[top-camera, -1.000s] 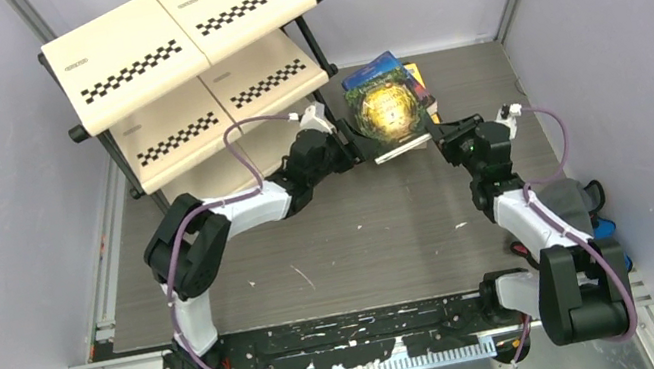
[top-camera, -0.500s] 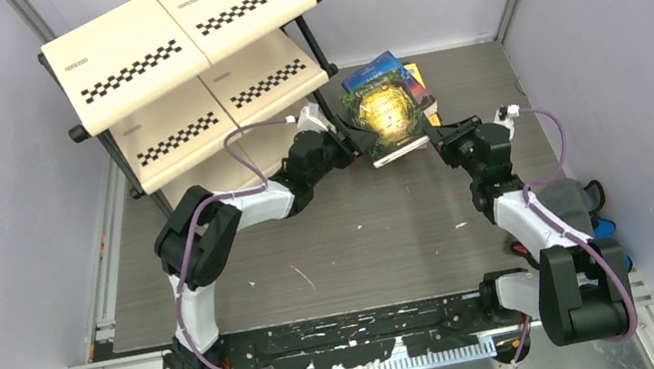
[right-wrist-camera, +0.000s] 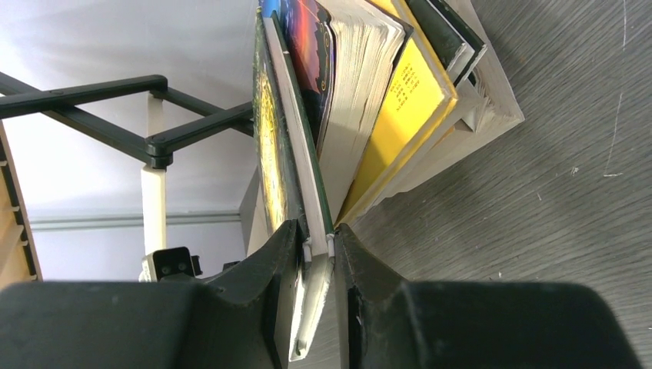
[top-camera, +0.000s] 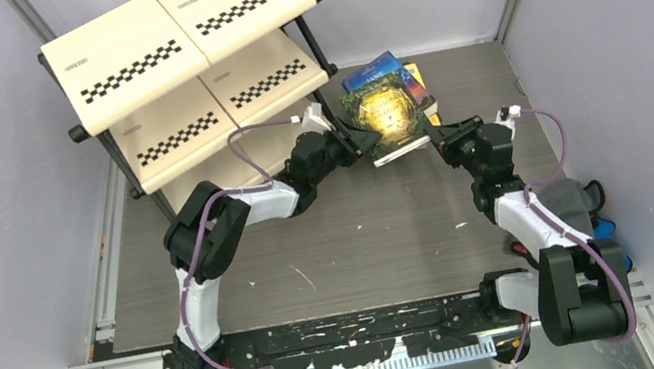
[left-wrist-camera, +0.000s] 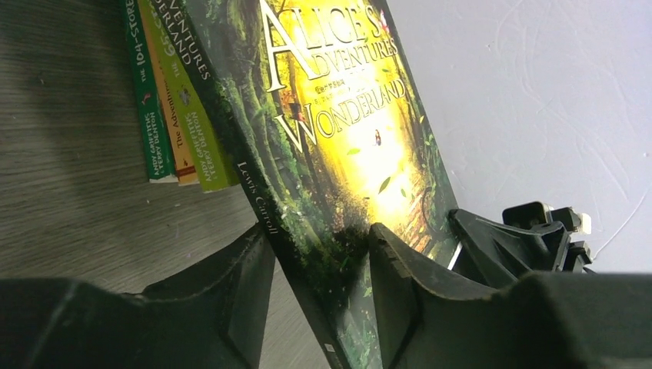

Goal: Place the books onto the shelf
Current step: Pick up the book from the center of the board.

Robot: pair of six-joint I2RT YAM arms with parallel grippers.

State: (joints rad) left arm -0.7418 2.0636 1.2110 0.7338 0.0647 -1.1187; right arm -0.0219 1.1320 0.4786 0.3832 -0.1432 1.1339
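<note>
The dark green-and-gold book (top-camera: 384,114) stands tilted above the table, in front of the other books (top-camera: 381,68), which lean in a stack at the back. My right gripper (top-camera: 434,138) is shut on its lower right page edge (right-wrist-camera: 296,138), fingers (right-wrist-camera: 350,254) pinching both covers. My left gripper (top-camera: 359,144) straddles the spine corner (left-wrist-camera: 338,115). Its jaws stand open; one finger (left-wrist-camera: 392,261) touches the cover and a gap shows beside the other. The shelf (top-camera: 174,29) stands at the back left, with no book visible on it.
Green, orange and lime book spines (left-wrist-camera: 177,100) rest on the table behind the held book. A grey-and-blue cloth bundle (top-camera: 588,199) lies by the right wall. The shelf's black frame (right-wrist-camera: 154,142) is close to the left of the books. Enclosure walls ring the table.
The left gripper's jaws have narrowed around the book's spine corner and its elbow has swung right. The book has shifted slightly left. The right arm holds still.
</note>
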